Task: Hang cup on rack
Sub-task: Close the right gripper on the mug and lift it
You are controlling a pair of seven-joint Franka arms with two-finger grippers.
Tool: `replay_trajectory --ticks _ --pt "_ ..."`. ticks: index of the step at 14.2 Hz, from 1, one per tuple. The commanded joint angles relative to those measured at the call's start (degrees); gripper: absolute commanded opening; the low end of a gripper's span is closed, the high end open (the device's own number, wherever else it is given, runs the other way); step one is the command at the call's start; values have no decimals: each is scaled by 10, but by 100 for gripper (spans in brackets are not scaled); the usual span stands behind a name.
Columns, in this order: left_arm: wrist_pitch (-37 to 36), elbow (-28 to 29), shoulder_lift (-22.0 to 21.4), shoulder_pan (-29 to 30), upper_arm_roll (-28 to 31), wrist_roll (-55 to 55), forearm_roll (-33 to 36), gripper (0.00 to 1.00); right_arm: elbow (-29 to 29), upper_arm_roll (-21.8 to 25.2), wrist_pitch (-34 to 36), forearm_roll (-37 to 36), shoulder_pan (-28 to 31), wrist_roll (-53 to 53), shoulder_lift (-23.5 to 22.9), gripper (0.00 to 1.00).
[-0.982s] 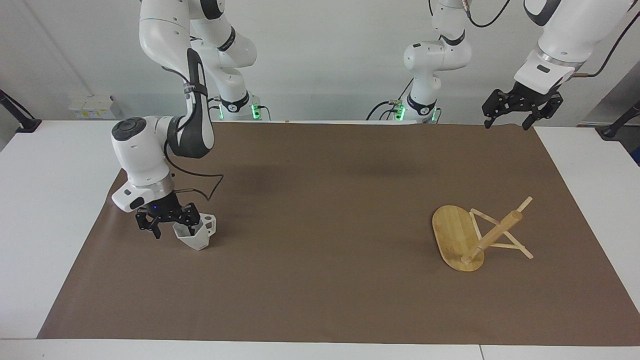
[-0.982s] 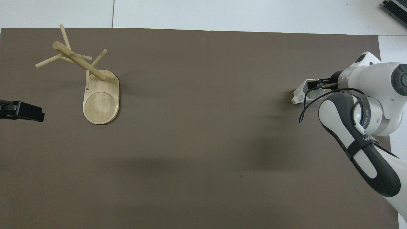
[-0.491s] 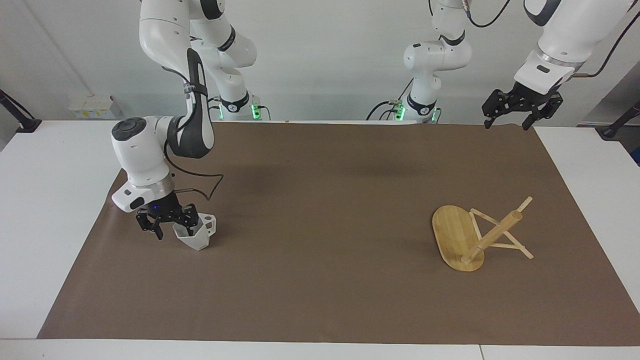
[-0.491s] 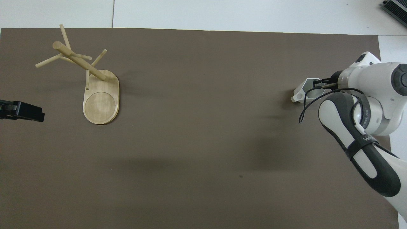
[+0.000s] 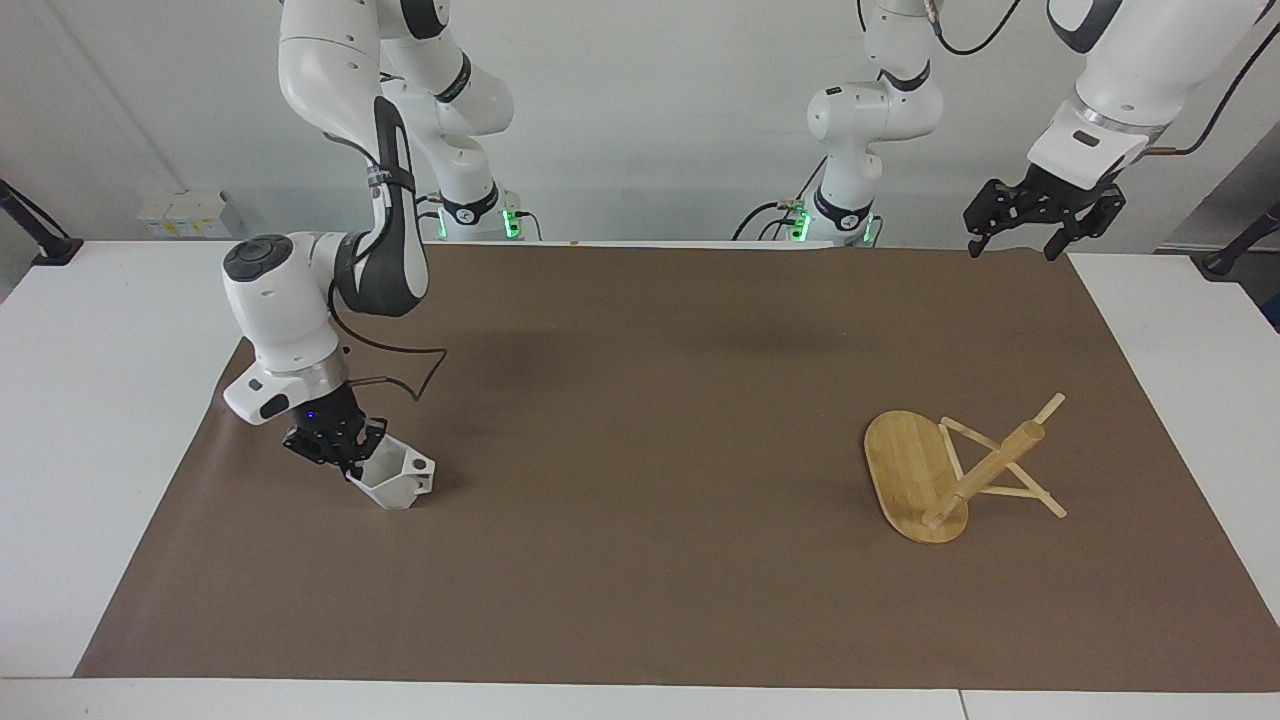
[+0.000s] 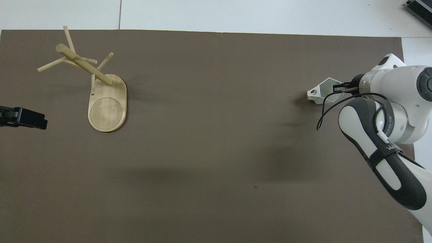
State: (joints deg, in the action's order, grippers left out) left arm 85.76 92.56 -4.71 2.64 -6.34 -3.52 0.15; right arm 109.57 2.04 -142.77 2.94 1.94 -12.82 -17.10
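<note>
Two arms share your table, and only one is working. Your right gripper point(image 5: 345, 455) is down at the right arm's end of the brown mat point(image 5: 640, 420), fingers pinched on the rim wall of the cup point(image 5: 393, 481), one finger inside the mouth and one outside. That grip leaves the blocky handle free and pointing toward the middle of the table, which is probably the point: the handle is what has to go over a peg. The cup sits tilted in the grip, low over the mat; you cannot tell whether its base is touching.

Your rack point(image 5: 945, 470) stands well apart from it, at the left arm's end, on its oval base with the post rising and thin pegs sticking out at angles. Expect a long carry across the mat.

Your left gripper point(image 5: 1040, 215) waits high over the middle of the mat's edge at the left arm's end, fingers spread and empty, out of the way.

Under everything, the mat covers most of a white table point(image 5: 110, 400). A plain pale wall point(image 5: 650, 100) closes the room, with green lights glowing at the arm bases.
</note>
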Motion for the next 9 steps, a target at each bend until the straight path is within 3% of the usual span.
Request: replay_trajectory --ticks 1,9 --pt "13 23 -18 -2 3 -9 0 100 4 -4 0 -3 6 -2 1 0" --pt "13 23 -18 -2 3 -8 0 100 -70 -4 119 -1 6 -3 10 0"
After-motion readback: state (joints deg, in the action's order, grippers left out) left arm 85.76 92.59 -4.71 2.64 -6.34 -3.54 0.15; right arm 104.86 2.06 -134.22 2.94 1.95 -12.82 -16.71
